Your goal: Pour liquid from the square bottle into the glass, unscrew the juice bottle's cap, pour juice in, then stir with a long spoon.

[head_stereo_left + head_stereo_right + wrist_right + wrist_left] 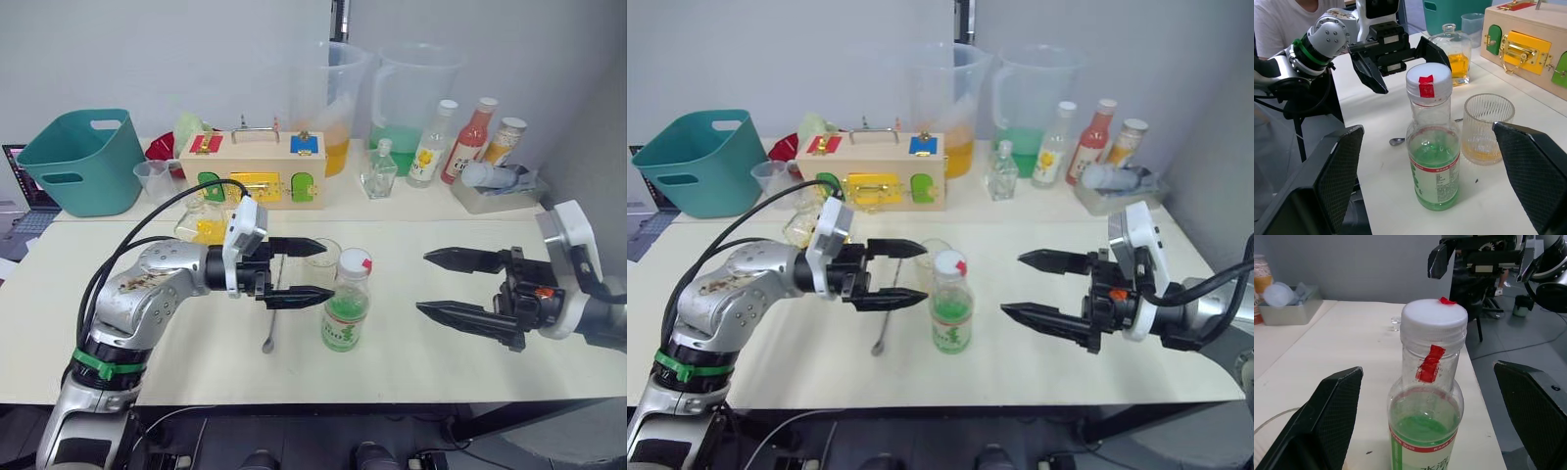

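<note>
Both pincers spread wide, facing each other across the juice bottle.

The left gripper holds its fingers apart and empty, tips just beside the juice bottle, which stands upright on the table with its cap on and some pale green juice in its lower part. The glass stands just behind the bottle, near the upper fingertip, with a little yellow liquid at its bottom. The long spoon lies flat below that gripper. The square bottle stands behind the left arm. The right gripper, fingers also apart and empty, hovers well apart on the bottle's other side.
</note>
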